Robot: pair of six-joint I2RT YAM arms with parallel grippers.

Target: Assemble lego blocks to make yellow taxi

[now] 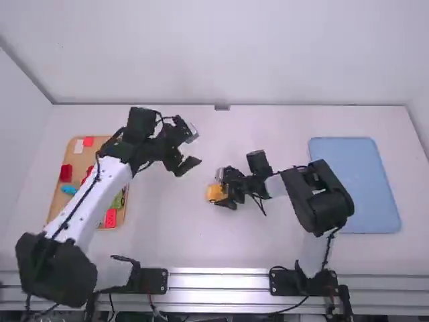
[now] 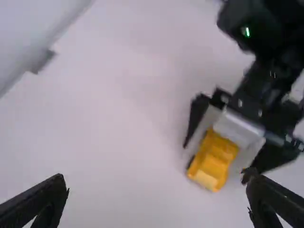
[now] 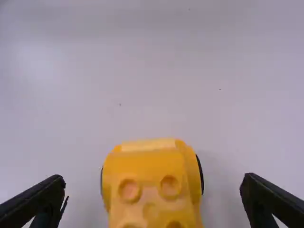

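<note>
The right gripper (image 1: 224, 193) is over the middle of the desk (image 1: 171, 228), its fingers parted with the yellow car (image 3: 149, 190) between them, not clenched on it. The left gripper (image 1: 184, 166) hangs between ten and eleven o'clock of the car, spread wide and grasping nothing. On the desk, a blue tray (image 1: 355, 184) lies at three o'clock and a tan tray (image 1: 57, 211) at nine. The yellow car sits near the desk's centre, with round studs on top and a dark wheel (image 3: 201, 173) at its side. In the tan tray are a red block (image 1: 66, 173) toward ten o'clock, a flat red piece (image 1: 110, 218) at five, a green piece (image 1: 118, 200) at four and a small blue piece (image 1: 69, 190) near eight.
</note>
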